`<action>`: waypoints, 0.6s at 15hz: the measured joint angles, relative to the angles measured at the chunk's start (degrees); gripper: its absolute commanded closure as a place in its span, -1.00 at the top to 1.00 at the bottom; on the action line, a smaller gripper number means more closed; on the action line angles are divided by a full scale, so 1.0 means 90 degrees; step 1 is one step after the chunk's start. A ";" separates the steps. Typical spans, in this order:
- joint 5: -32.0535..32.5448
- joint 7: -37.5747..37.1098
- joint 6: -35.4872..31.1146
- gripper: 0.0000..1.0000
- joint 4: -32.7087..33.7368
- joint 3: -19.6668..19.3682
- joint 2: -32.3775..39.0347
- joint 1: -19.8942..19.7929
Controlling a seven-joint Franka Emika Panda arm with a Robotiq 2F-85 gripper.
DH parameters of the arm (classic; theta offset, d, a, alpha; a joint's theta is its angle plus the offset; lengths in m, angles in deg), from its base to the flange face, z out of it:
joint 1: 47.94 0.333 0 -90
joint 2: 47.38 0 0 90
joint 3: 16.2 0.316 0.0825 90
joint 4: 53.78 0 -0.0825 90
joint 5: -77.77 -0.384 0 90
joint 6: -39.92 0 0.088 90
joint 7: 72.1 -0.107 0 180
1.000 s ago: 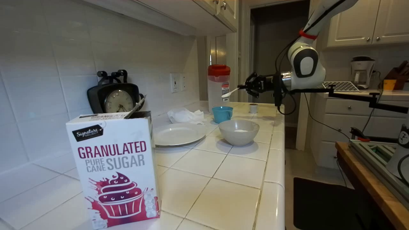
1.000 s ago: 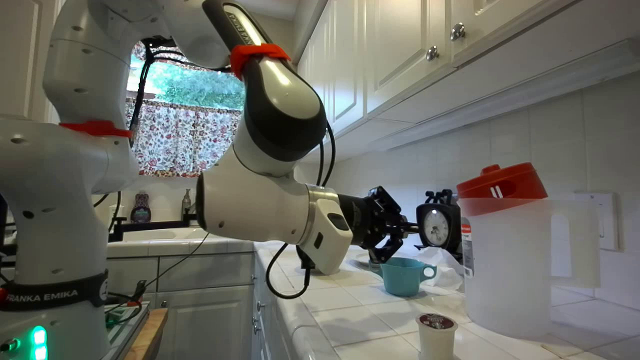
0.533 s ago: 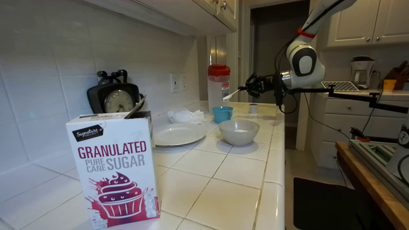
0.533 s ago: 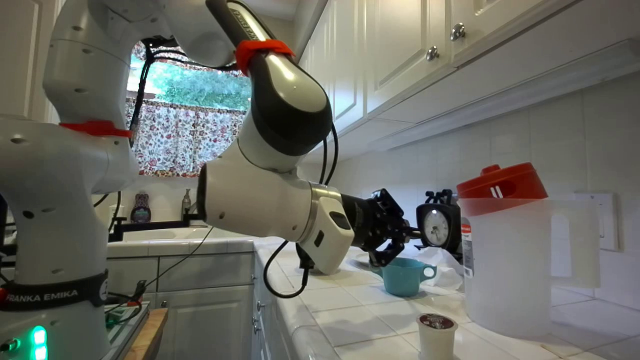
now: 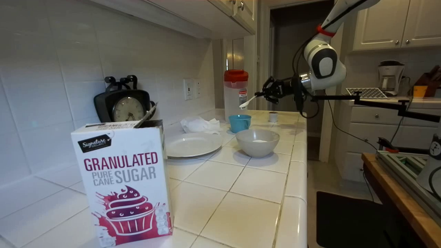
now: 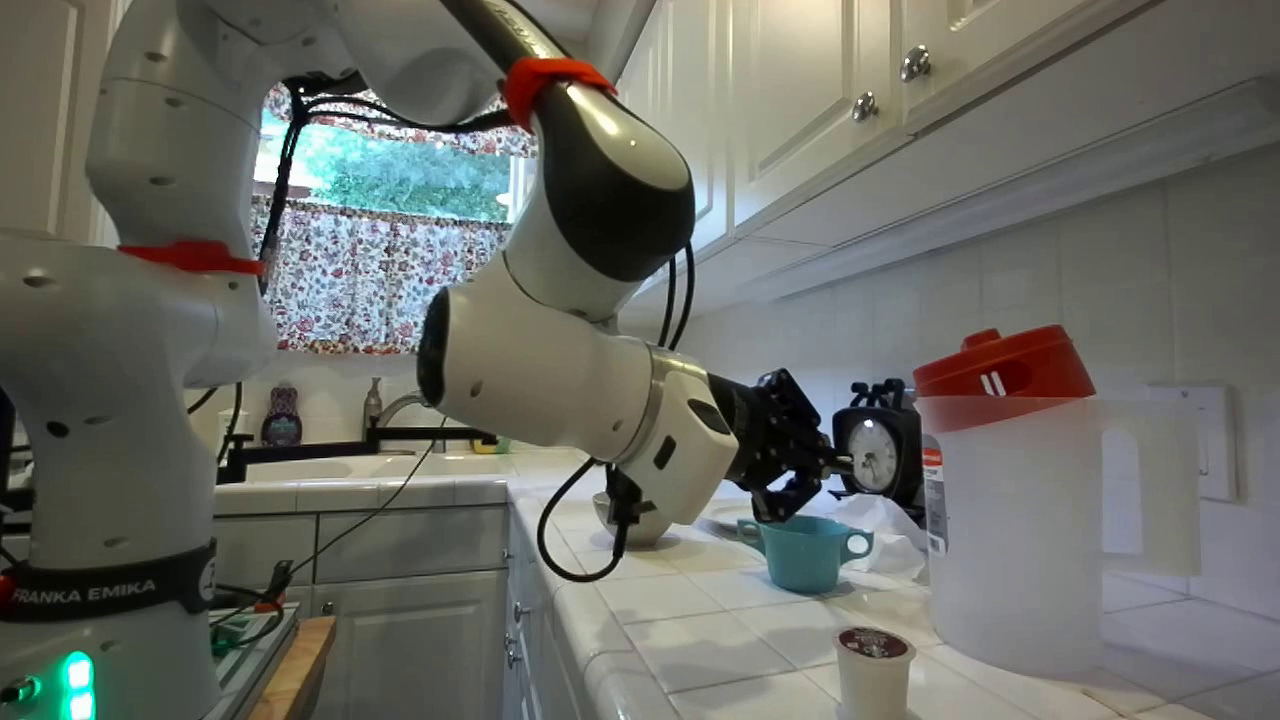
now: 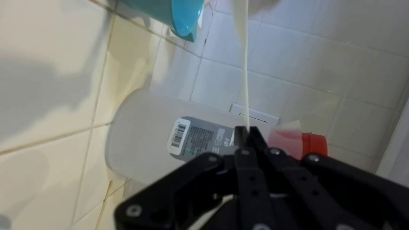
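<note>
Bent arm [image 6: 545, 375], tool [image 6: 833, 461] and spoon [image 5: 245, 104] slightly nose-down

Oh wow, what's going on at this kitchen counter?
A robot arm is at work: its gripper is shut on a white spoon, holding it in the air, higher than the turquoise two-handled cup on the tiled counter. A pitcher with a tilted red lid stands near the cup. A gray bowl with something white inside, a white plate and an opened granulated sugar box are on the counter too.
</note>
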 measured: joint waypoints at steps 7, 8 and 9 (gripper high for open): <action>0.0449 -0.0316 -0.0433 -0.99 0.0155 0.0121 0.0003 0.0130; 0.0483 -0.0342 -0.0464 -0.99 0.0155 0.0126 0.0006 0.0132; 0.0527 -0.0366 -0.0512 -0.99 0.0156 0.0127 0.0009 0.0133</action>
